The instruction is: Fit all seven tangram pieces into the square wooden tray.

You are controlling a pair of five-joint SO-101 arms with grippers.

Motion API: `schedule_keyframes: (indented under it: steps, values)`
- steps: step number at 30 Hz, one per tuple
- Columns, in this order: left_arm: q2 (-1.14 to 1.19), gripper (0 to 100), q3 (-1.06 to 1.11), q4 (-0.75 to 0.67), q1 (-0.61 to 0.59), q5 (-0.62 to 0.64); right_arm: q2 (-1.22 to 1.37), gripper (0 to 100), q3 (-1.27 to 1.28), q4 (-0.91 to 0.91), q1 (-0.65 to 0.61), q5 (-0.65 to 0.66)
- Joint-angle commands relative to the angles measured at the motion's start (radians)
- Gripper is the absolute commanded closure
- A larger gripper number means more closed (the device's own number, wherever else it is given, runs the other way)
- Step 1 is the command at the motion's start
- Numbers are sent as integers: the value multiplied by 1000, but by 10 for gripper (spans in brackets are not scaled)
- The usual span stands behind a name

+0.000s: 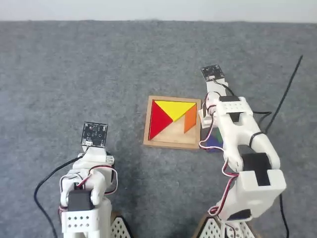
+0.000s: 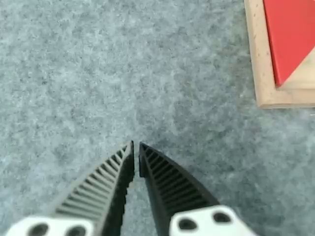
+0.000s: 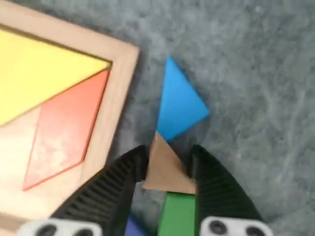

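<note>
Pinching the tan triangle (image 3: 165, 172) from both sides, the right gripper (image 3: 167, 155) seems set to carry it into the wooden tray (image 3: 120, 98) just beside it. A green piece (image 3: 177, 214) lies nearest the wrist. Beyond, the blue triangle (image 3: 179, 103) touches the tan one's tip. The tray holds yellow (image 3: 39, 73), orange (image 3: 64, 128) and red (image 2: 290, 34) pieces. The left gripper (image 2: 136, 147) is clenched empty near the tray's corner, probably parked.
</note>
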Motion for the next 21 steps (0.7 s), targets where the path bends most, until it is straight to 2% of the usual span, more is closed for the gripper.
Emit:
schedule_keyframes:
  steps: [1,12,21]
  values:
    - [-17,979,-12,3,2,0,-107,865,8,31,4,0]
    - [-17,979,-12,3,2,0,-452,865,210,31,-28,5]
    - [-17,979,-12,3,2,0,-516,861,304,-22,-76,0]
